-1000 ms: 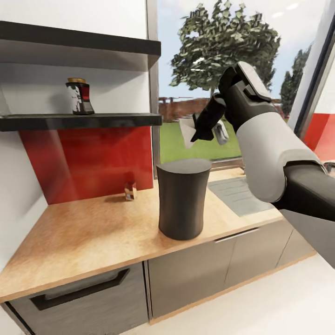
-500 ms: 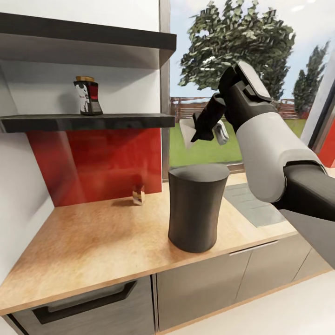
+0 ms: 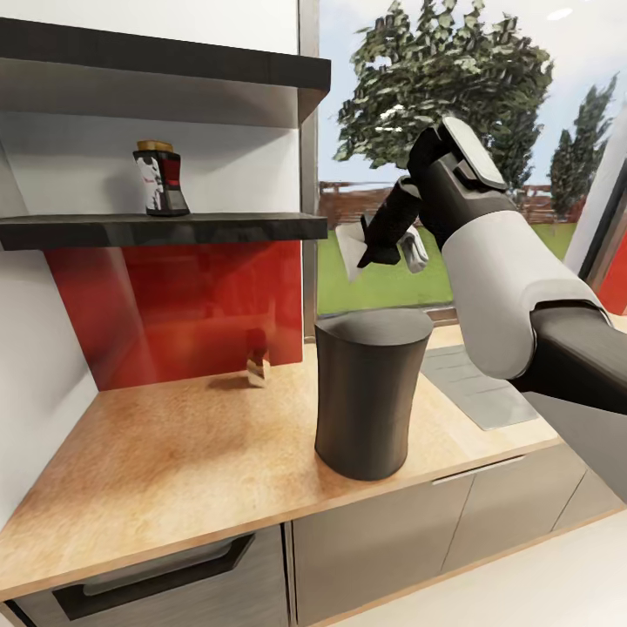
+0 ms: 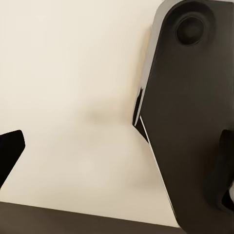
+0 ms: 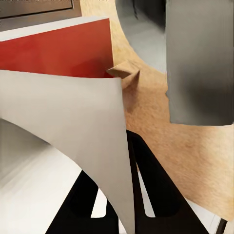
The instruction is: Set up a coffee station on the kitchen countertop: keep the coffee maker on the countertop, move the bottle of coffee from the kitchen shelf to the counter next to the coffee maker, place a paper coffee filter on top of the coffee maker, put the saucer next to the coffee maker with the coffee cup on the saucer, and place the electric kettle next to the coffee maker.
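White paper filter (image 3: 351, 251) pinched, right pincer (image 3: 380, 246)

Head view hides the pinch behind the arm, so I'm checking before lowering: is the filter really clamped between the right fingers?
Observer: Yes. In the right wrist view the paper coffee filter runs down between the dark fingers.
Operator: Is it flat?
Observer: No, its upper corner curls forward.
Operator: What does the left wrist view give?
Observer: The left gripper's fingertip against a plain pale surface, holding nothing visible.
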You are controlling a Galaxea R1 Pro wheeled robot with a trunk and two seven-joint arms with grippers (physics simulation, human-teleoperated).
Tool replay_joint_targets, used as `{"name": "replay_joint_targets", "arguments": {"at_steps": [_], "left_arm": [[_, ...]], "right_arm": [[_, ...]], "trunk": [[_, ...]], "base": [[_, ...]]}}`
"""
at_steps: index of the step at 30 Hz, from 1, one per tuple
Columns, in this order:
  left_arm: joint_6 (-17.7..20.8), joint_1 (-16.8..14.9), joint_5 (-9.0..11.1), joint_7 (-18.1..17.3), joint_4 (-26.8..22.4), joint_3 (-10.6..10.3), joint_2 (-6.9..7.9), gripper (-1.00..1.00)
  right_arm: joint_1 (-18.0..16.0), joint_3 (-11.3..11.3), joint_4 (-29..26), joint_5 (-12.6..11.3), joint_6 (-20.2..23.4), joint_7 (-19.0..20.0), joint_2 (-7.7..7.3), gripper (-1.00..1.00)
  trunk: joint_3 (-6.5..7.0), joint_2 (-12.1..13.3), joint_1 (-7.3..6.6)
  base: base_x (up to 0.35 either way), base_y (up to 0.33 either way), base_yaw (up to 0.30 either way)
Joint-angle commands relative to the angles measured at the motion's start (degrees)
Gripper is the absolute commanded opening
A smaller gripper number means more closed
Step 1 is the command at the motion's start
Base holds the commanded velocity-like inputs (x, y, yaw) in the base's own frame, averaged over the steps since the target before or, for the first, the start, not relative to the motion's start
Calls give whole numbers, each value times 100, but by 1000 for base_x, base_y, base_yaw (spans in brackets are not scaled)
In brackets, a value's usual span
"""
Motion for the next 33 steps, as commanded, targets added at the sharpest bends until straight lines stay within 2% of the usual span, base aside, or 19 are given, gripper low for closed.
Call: {"name": "replay_joint_targets", "arguments": {"at_steps": [1, 8, 15, 33], "left_arm": [[-7, -4, 30, 5, 10, 14, 0, 100], [-7, 0, 30, 5, 10, 14, 0, 100], [-16, 0, 30, -10, 2, 14, 0, 100], [-42, 0, 30, -13, 1, 14, 43, 100]], "right_arm": [[-2, -29, 0, 13, -63, -10, 5, -100], [29, -29, 44, 19, -60, -10, 5, -100], [57, -29, 474, 42, -55, -10, -42, -100], [58, -20, 723, 54, -55, -10, -46, -100]], "trunk": [[-5, -5, 4], [-5, -5, 4], [-5, -5, 4], [-5, -5, 4]], "base": [[136, 0, 0], [42, 0, 0], [2, 0, 0], [53, 0, 0]]}}
